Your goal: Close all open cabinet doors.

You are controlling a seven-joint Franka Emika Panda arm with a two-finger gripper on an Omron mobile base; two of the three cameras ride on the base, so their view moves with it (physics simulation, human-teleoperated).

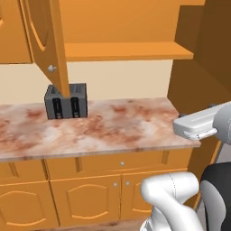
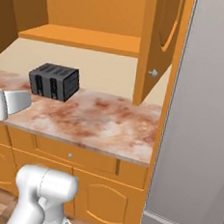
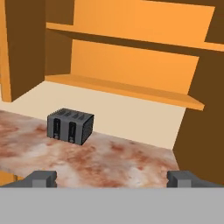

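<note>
No legible brand, label or writing appears on any surface. In the left base view, one cabinet door (image 1: 45,36) stands swung open at upper left, long axis vertical, its edge toward the camera and its knob (image 1: 52,68) at the lower corner, above the toaster (image 1: 66,101) on the marbled tabletop (image 1: 117,128). In the hand view, the gripper (image 3: 112,178) has its jaws wide apart, holding nothing, facing the open shelves (image 3: 131,89).

The open orange-brown wooden cabinet door (image 1: 49,45) looks smooth and matt, with a small shiny silver metal knob (image 1: 52,68). The mottled reddish-brown stone worktop (image 1: 117,126) has a smooth finish. The dark grey boxy toaster (image 1: 66,101) looks like matt metal. The tall pale grey panel (image 2: 200,117) appears smooth and satin.
</note>
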